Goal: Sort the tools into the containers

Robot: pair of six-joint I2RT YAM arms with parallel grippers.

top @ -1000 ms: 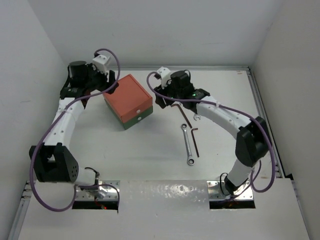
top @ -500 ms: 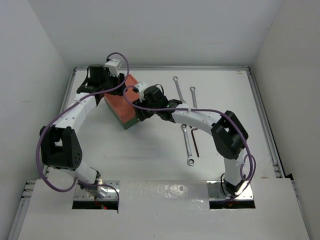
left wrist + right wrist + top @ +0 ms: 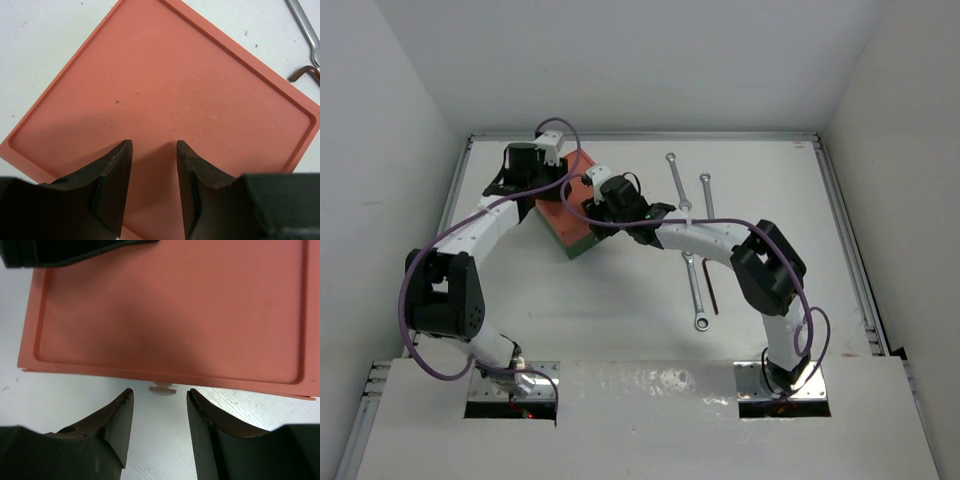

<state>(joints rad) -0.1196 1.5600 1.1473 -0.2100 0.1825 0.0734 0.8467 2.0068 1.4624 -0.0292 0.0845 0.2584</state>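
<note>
The containers are a small box with an orange-red top (image 3: 558, 214) (image 3: 190, 85) and a dark green lower drawer (image 3: 582, 243). My left gripper (image 3: 548, 185) (image 3: 154, 143) hangs over the orange top, jaws a little apart with nothing between them. My right gripper (image 3: 601, 213) (image 3: 159, 392) is open at the box's front, its fingertips either side of the upper drawer's white knob (image 3: 162, 388) without touching it. Three silver wrenches (image 3: 677, 180) (image 3: 706, 195) (image 3: 695, 295) and a dark hex key (image 3: 711, 285) lie on the table to the right. Another hex key (image 3: 305, 74) shows beside the box.
White walls close in the table on the left, back and right. A metal rail (image 3: 848, 250) runs along the right edge. My right arm (image 3: 720, 240) stretches across the middle, above some of the tools.
My right arm swung left from the tools to the box's front, jaws narrowing slightly. My left gripper moved onto the orange top and drew its jaws closer together.
</note>
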